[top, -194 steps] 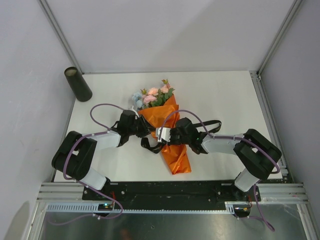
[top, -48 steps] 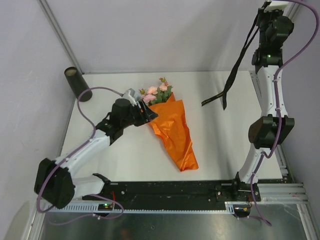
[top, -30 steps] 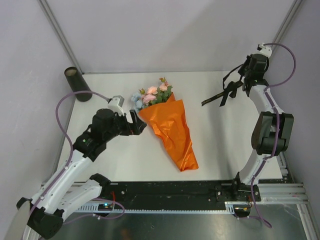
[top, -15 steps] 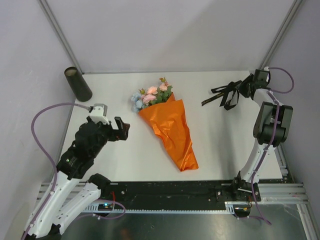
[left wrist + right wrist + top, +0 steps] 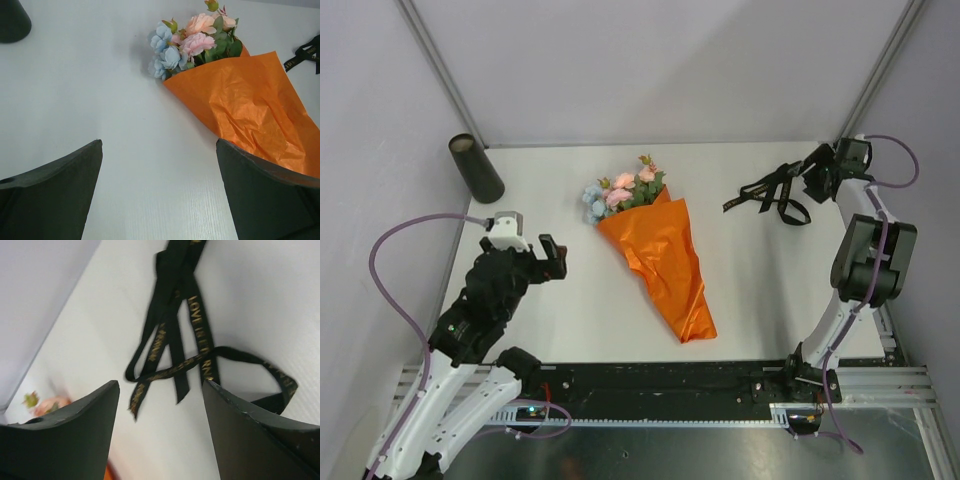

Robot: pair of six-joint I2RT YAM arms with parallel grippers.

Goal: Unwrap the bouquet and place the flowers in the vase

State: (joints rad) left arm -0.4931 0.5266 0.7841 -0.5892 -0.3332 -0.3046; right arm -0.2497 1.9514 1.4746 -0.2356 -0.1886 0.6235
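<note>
1. Left arm (image 5: 470, 320): reared up over the near-left corner of the table (image 5: 570, 310), forearm angled toward far-right, wrist tipped down at the tabletop.
2. Left gripper (image 5: 159, 145): jaws spread wide, nothing between them, hanging above bare table. Well apart from the bouquet (image 5: 660, 255), to its left.
3. Right arm (image 5: 865, 250): standing tall along the right edge, upper link near vertical, wrist bent over toward the far-right corner and pointing left.
4. Right gripper (image 5: 161, 384): jaws parted, gripping nothing. Low over the table, just right of the black ribbon (image 5: 772, 190).
5. Ribbon: loose on the table at far right in slack loops, gold lettering up, not pinched by either finger. Well apart from the bouquet.
6. Bouquet: lying flat mid-table, wrapped in its orange paper cone. Flowers (image 5: 625, 190) at the far end, pointing far-left; pointed tip toward near-right, close to the near edge.
7. Vase (image 5: 475, 168): standing at the far-left corner, right at the table edge beside the left wall, well apart from both grippers and from the blooms.
8. Edges: walls on left, far and right sides, metal frame rail (image 5: 660, 378) along the near edge.
9. Open room: broad bare strip between left gripper and bouquet; another between bouquet and ribbon; bare table between vase and blooms.
</note>
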